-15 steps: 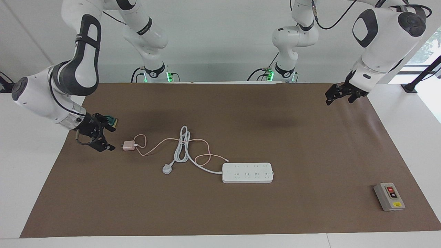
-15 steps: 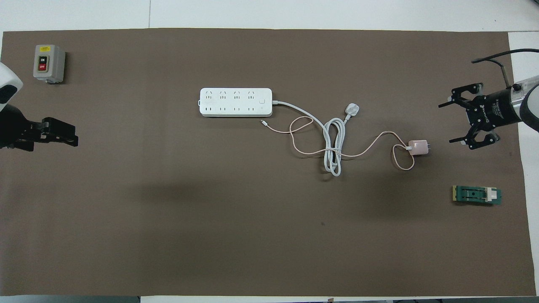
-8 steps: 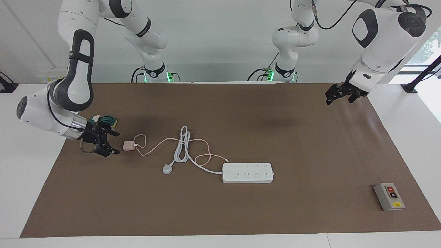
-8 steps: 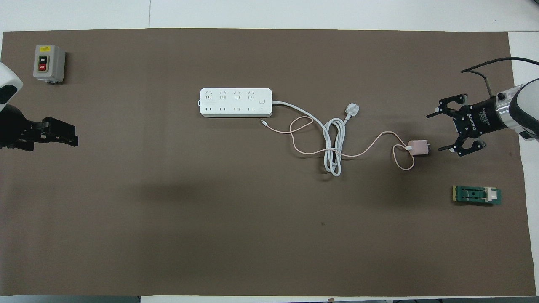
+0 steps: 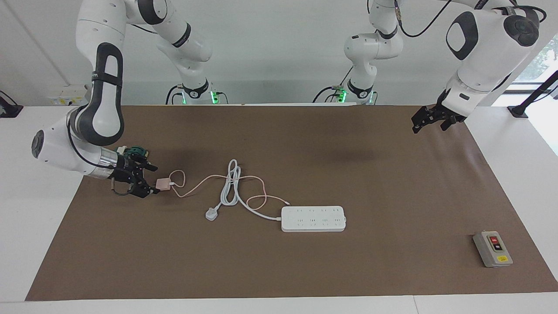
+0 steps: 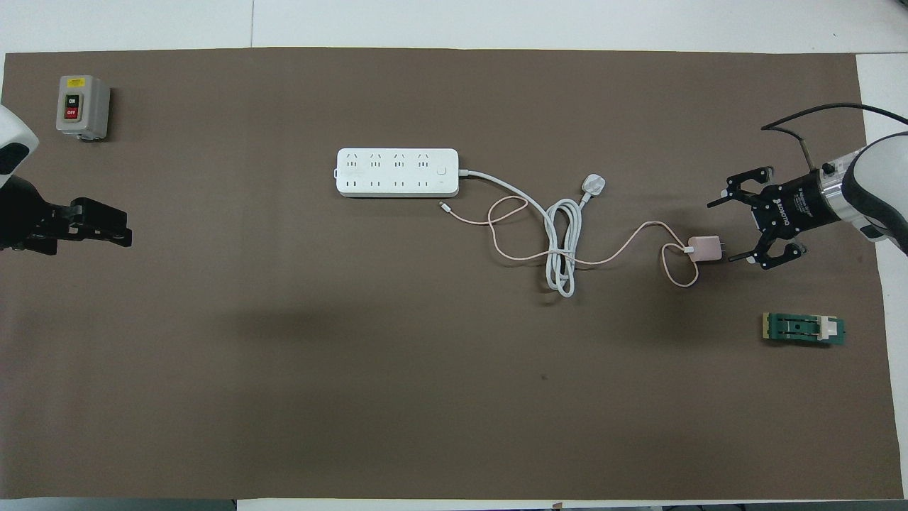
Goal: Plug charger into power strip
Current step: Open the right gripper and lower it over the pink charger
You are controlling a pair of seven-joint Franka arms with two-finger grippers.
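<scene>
Pink charger [image 5: 163, 184] flat on brown-covered table [image 5: 305, 270], well off from power strip [image 5: 313, 218] toward right arm's end, cable trailing to strip. Reach step, no grasp yet. Right claw [image 5: 150, 179] wide, low, just beside charger at prong end. Left claw [image 5: 429, 122] spread, empty, waiting. Next: straddle charger body, close, lift, carry to strip.

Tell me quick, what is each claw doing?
Right gripper: open, beside the charger, holding nothing.
Left gripper: open, empty, waiting over the mat.
</scene>
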